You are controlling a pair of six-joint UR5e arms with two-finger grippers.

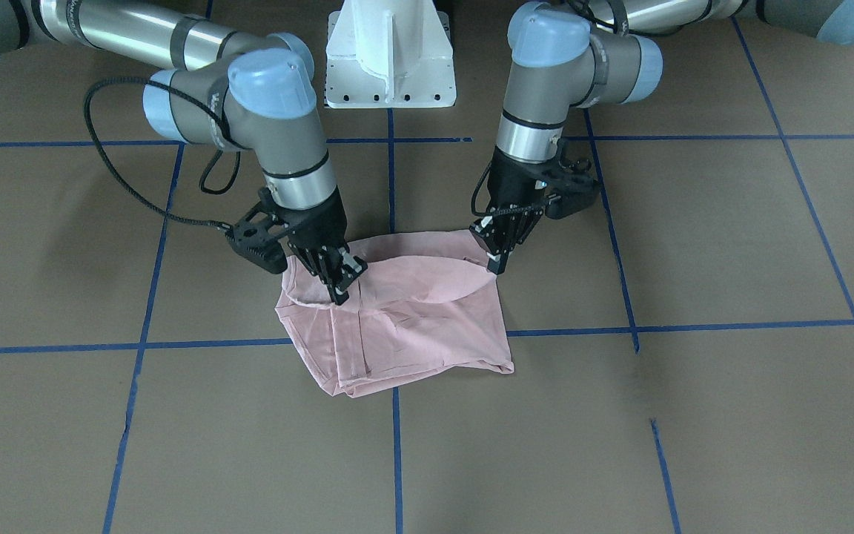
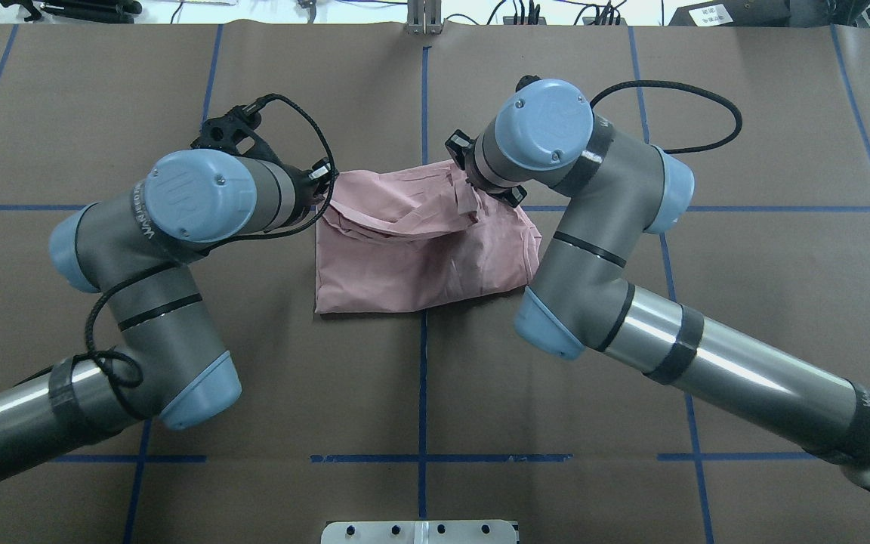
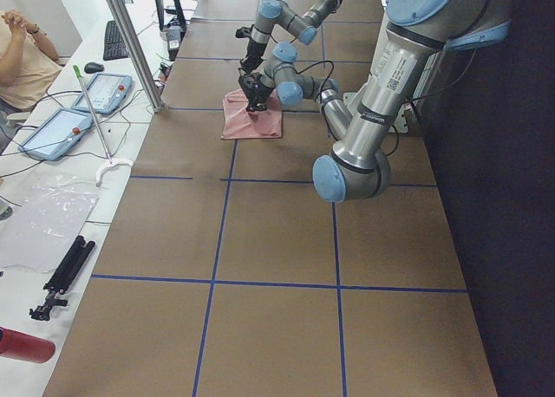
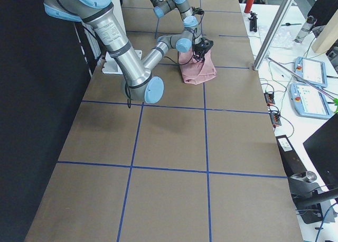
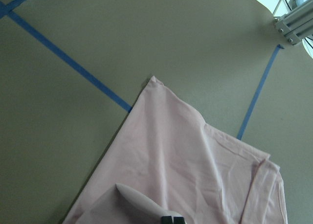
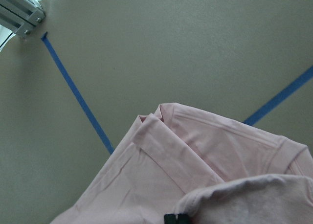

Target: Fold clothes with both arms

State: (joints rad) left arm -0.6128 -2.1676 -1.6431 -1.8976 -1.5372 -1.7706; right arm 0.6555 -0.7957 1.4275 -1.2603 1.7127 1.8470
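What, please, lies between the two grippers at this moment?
Only the T-shirt: a raised fold of its pink cloth spans from the right gripper to the left gripper, seen best in the front-facing view.

The bench (image 1: 694,415) is covered in plain brown sheeting with a grid of blue tape lines (image 1: 397,460). There's a white side table (image 3: 78,167) next to it with a grey controller pad (image 3: 54,133), a second pad (image 3: 106,92) just behind, a black keyboard (image 3: 114,40), a mouse (image 3: 94,67), a clear plastic bag (image 3: 43,228), a folded black tripod (image 3: 65,276) and a red bottle (image 3: 24,345). Someone in a tan top (image 3: 22,55) sits at the far end, and a metal post (image 3: 130,42) stands at the bench edge.
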